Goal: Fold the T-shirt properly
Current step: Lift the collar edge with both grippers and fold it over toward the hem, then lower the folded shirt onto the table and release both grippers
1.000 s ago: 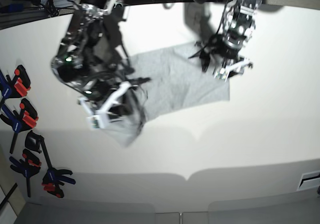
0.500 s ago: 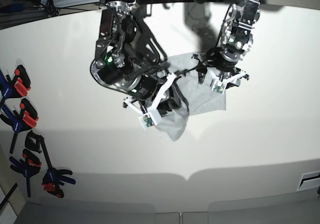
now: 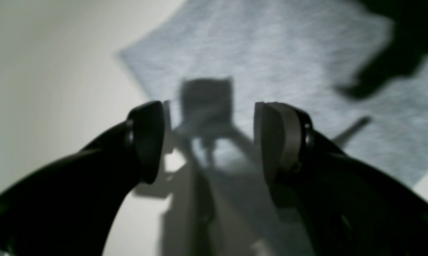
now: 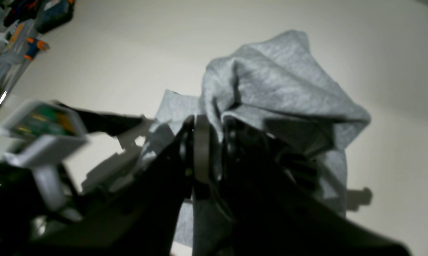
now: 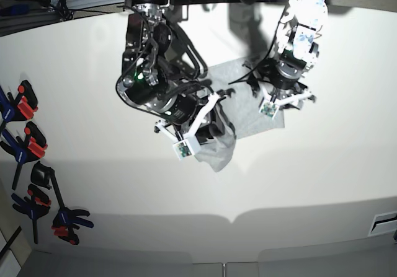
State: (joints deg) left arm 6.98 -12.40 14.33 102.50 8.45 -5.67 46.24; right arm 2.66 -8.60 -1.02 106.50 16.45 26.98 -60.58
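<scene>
The T-shirt (image 5: 245, 113) lies approx mid-table (image 5: 322, 184), toward the far side, light heather-grey, partly flat and partly lifted. Right gripper (image 4: 214, 137) has its jaws pressed together on a bunch of the fabric: in the right wrist view, cloth goes betw the two dark fingers and billows above them in a rumpled peak w/ several folds, while a flat layer of the same shirt shows behind and left of it. In the base view that gathered part hangs as a drooping pouch under the right arm's tip, at the shirt's near-left corner, raised off the table. Left gripper (image 3: 208, 142) is spread wide, nothing betw the fingers; it hovers over the shirt's flat portion near an edge, w/ bare table to its left in the left wrist view. Its shadow falls on the cloth and table below; the tips don't touch the fabric. In the base view the left gripper sits over the far-right part of the shirt, which lies flat there w/ a straight right edge. No lettering shows on the visible side. Blue, black and orange clamps (image 5: 28, 144) lie along the table's left edge, well apart from the shirt. Table surface is plain off-white.
</scene>
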